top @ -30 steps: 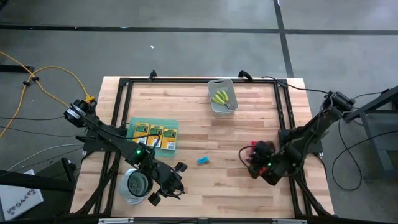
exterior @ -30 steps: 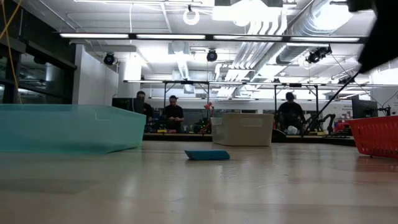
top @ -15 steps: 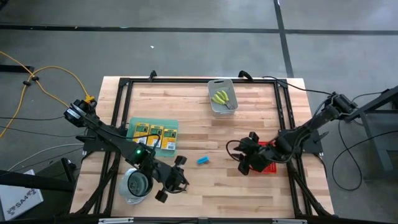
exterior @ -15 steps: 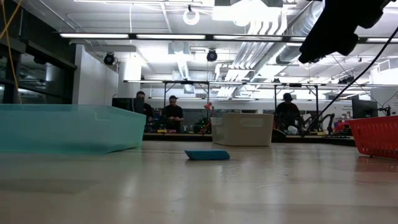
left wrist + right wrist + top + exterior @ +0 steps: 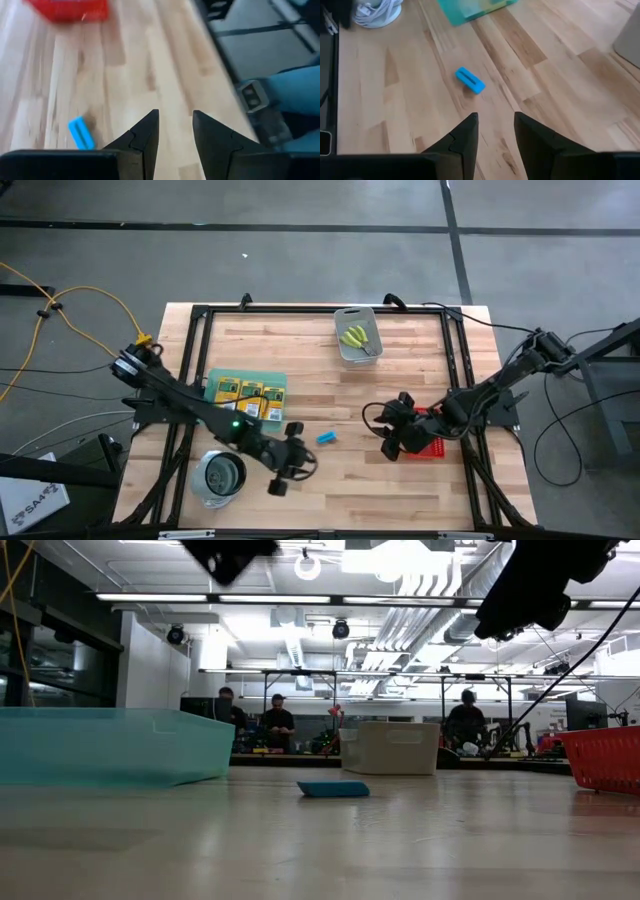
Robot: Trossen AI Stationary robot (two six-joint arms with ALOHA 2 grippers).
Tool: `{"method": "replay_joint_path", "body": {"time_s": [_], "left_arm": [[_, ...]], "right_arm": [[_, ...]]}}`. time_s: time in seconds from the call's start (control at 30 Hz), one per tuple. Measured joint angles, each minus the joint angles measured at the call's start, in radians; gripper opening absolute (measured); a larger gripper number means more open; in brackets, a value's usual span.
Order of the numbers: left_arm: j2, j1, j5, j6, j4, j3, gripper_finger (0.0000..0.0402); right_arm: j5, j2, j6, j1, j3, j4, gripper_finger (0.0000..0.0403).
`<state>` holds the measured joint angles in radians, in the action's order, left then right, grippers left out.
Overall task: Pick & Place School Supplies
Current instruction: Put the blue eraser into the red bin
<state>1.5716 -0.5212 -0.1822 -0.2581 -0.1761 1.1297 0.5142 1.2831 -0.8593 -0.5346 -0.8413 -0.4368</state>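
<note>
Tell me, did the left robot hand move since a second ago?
Yes. In the high view the left gripper has swung away from the metal cup toward the blue block, which lies where it was. The gripper stops short of the block, its fingers slightly apart.

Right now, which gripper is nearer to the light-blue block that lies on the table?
The left. The left gripper hovers just beside the light-blue block, toward the metal cup. The right gripper is farther off, on the block's other side.
</note>
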Motion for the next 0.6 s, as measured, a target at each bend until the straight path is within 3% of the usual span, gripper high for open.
{"method": "replay_joint_path", "body": {"time_s": [0.23,0.43,0.6], "left_arm": [[0.114,0.079,-0.084,-0.128,0.002,-0.001,0.0115],[0.140,0.126,-0.151,-0.220,0.004,-0.001,0.0115],[0.147,0.135,-0.274,-0.279,-0.031,0.000,0.0115]], "right_arm": [[0.001,0.000,0.000,0.000,0.000,-0.002,0.0118],[0.002,0.000,0.002,0.000,0.000,-0.003,0.0118],[0.002,0.000,0.032,0.000,0.000,-0.003,0.0118]]}}
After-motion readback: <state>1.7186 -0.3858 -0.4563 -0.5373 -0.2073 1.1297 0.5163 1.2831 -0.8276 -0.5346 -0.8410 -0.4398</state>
